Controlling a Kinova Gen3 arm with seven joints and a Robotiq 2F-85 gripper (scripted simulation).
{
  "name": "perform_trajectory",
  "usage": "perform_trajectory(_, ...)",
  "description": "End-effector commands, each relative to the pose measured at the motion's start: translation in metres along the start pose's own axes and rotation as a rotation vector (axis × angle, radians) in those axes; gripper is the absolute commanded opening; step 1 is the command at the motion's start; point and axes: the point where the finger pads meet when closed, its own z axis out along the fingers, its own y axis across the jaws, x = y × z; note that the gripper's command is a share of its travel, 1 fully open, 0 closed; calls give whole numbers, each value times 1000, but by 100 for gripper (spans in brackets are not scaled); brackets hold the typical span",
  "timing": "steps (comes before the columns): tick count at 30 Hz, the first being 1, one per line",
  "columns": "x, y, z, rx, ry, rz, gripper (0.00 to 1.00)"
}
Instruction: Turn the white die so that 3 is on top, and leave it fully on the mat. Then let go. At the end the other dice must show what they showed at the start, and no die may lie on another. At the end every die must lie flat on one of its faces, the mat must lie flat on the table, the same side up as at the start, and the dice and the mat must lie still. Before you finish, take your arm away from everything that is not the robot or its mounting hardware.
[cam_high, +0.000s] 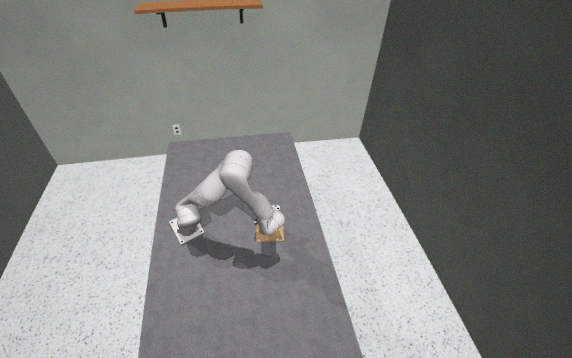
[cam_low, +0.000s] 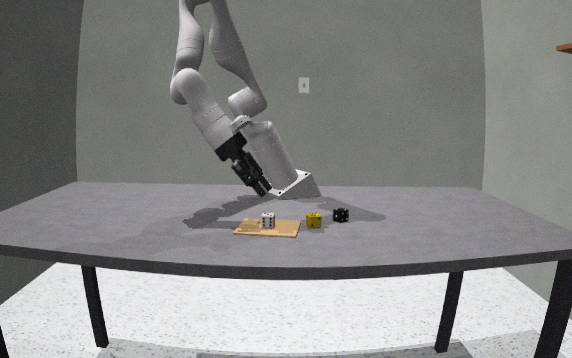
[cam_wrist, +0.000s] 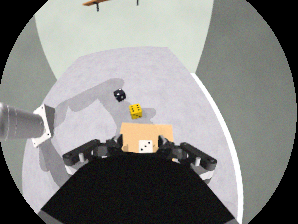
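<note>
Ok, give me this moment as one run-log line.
gripper: open, empty, above table | white die: on mat, untouched | yellow die, black die: off mat, apart
</note>
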Motion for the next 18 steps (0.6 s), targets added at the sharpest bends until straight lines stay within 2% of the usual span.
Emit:
perform_trajectory(1, 6, 0, 0, 1, -13, -14, 67)
perform_trajectory(12, 7, 3, -1, -12, -98, -15, 67)
perform_trajectory(18, 8, 5, -2, -21, -120, -16, 67)
